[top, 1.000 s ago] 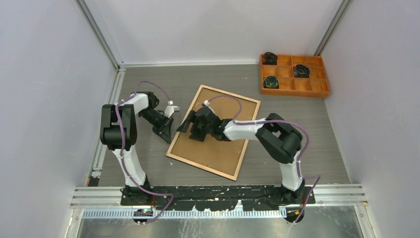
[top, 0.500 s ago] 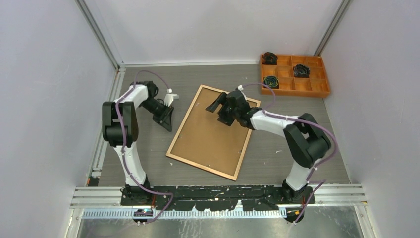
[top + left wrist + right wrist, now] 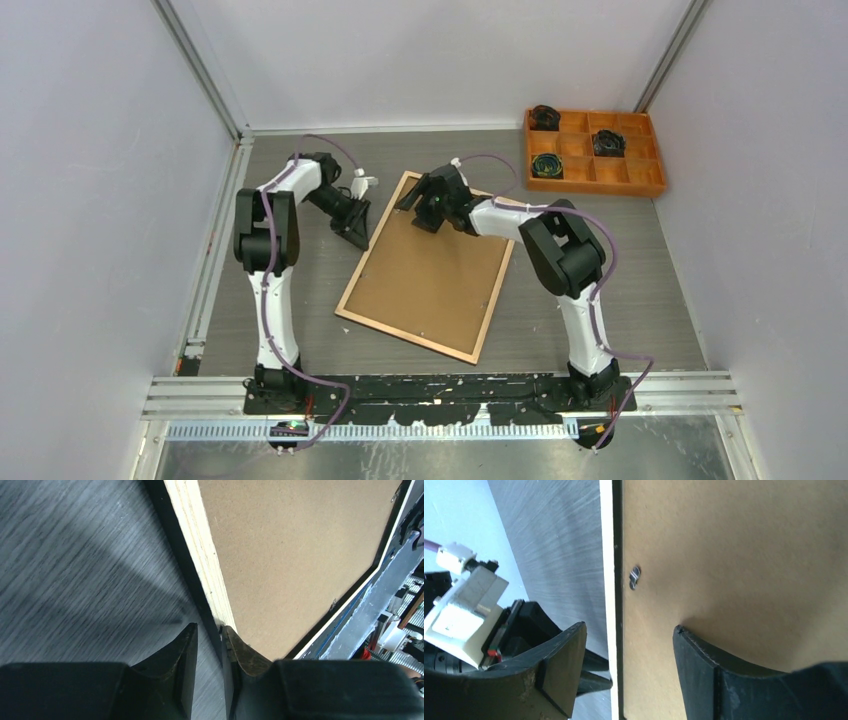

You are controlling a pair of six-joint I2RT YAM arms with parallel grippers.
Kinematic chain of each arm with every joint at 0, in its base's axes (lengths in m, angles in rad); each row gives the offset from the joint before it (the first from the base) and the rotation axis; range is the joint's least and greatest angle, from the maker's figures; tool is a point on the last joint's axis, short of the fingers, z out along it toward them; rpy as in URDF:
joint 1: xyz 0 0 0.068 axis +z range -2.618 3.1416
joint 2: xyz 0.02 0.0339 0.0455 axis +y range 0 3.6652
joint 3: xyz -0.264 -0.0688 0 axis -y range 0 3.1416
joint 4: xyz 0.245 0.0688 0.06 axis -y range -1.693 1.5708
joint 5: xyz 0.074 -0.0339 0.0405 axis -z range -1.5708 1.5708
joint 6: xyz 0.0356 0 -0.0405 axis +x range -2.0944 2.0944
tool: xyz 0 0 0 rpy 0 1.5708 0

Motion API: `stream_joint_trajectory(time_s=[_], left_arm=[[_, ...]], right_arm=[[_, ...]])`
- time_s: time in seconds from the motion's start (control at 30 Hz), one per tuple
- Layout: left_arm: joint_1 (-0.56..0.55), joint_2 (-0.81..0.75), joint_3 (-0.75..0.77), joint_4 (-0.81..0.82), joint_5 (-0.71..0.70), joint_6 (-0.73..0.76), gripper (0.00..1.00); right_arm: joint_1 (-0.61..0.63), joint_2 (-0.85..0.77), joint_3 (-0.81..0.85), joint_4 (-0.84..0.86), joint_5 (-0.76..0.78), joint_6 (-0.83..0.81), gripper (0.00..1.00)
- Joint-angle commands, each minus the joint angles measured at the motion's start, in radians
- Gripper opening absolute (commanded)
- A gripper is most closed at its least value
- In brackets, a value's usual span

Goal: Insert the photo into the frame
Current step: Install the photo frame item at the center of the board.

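The frame (image 3: 405, 334) lies back up on the table, with the brown hardboard backing panel (image 3: 430, 275) inside its light wood rim. The photo is hidden. My left gripper (image 3: 361, 238) sits low at the frame's left edge. In the left wrist view its jaws (image 3: 209, 629) stand a narrow gap apart, and one fingertip (image 3: 231, 640) touches the wood rim (image 3: 200, 545). My right gripper (image 3: 416, 205) is open at the frame's far left corner. In the right wrist view (image 3: 629, 627) it straddles the rim (image 3: 606, 555), with one finger over the backing (image 3: 734, 555) beside a small metal tab (image 3: 634, 576).
An orange compartment tray (image 3: 640, 186) with dark coiled items stands at the far right. White walls enclose the table on three sides. The left arm's wrist (image 3: 464, 615) shows close beside the right gripper.
My right gripper moved from the middle of the backing to the frame's far left corner. My left gripper moved away and rightward until it met the frame's left edge.
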State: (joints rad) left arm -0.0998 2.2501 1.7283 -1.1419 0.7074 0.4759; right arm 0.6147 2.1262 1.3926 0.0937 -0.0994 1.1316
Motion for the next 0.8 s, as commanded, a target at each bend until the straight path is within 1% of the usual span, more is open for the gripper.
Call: stream_joint_trajectory(time_s=[0.0, 0.13, 0.27, 0.77], left_arm=[[0.005, 0.007, 0.015, -0.002, 0.016, 0.017, 0.23], [0.005, 0.009, -0.004, 0.000, 0.019, 0.034, 0.19], [0.005, 0.005, -0.022, 0.003, 0.019, 0.045, 0.18], [0.005, -0.001, -0.045, 0.021, 0.001, 0.046, 0.16]], right_arm=[[-0.013, 0.066, 0.087, 0.005, -0.010, 0.010, 0.67], [-0.015, 0.120, 0.156, -0.008, -0.023, 0.014, 0.66], [-0.018, 0.159, 0.195, -0.012, -0.027, 0.019, 0.65], [-0.021, 0.219, 0.248, -0.006, -0.047, 0.044, 0.62]])
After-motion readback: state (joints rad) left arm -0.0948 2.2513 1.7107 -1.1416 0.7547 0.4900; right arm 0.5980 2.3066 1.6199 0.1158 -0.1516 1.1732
